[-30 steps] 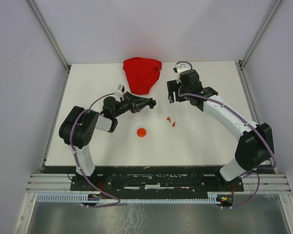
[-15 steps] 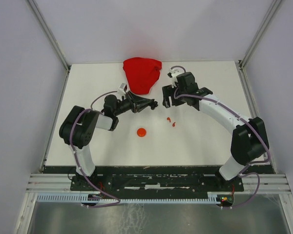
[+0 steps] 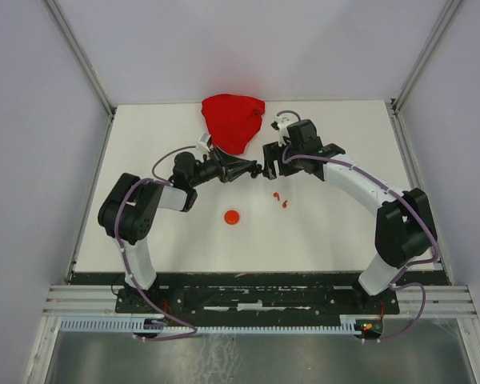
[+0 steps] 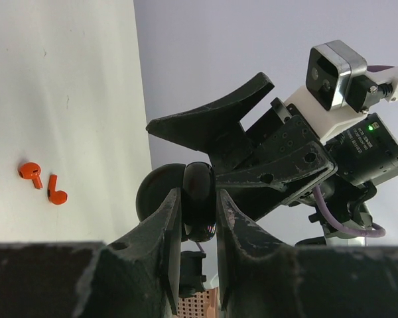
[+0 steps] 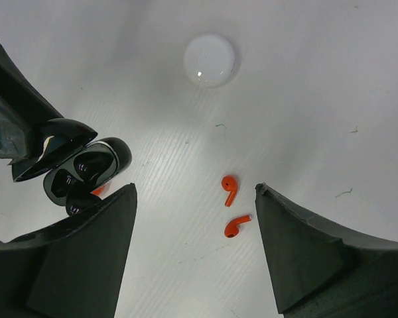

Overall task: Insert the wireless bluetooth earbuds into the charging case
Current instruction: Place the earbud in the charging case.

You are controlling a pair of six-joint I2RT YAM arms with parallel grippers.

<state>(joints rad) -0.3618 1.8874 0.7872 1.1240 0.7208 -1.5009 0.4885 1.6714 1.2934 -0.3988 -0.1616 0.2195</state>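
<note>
My left gripper (image 3: 254,170) is shut on an open black charging case (image 4: 199,202) and holds it above the table. In the right wrist view the black case (image 5: 86,169) shows dark earbuds in its wells, its lid raised. My right gripper (image 3: 270,160) is open and empty, close to the right of the case; its jaws (image 5: 194,192) stand wide apart. Two red earbuds (image 3: 280,200) lie loose on the table below, also in the right wrist view (image 5: 229,187) and the left wrist view (image 4: 32,173). White earbuds are out of view.
A closed red round case (image 3: 232,217) lies in front of the grippers. A white round case (image 5: 210,60) lies on the table, seen only from the right wrist. A red cloth (image 3: 234,122) lies at the back edge.
My right gripper has moved left, closing up to the left gripper. My left gripper has shifted slightly right with the black case.
</note>
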